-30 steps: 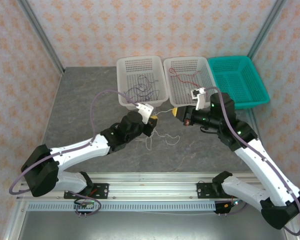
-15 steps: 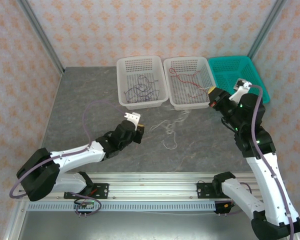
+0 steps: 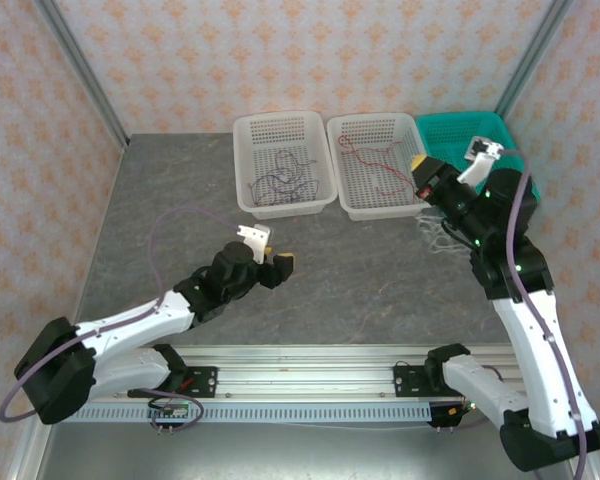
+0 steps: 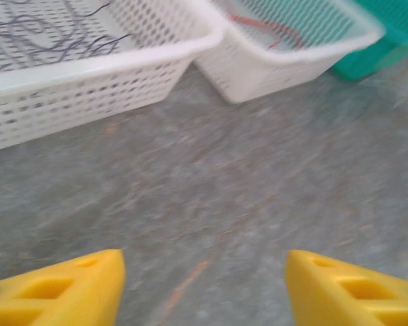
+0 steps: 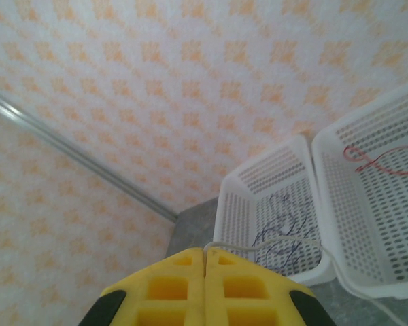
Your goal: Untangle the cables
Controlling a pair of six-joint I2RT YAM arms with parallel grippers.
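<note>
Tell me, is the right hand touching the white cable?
Touching. The right wrist view shows the white cable running straight out of the seam between the shut fingers of the right hand, pinched there.

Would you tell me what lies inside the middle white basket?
A red cable lies on the middle white basket's floor. The right claw, shut on a white cable, covers its near right corner, hiding anything there.
</note>
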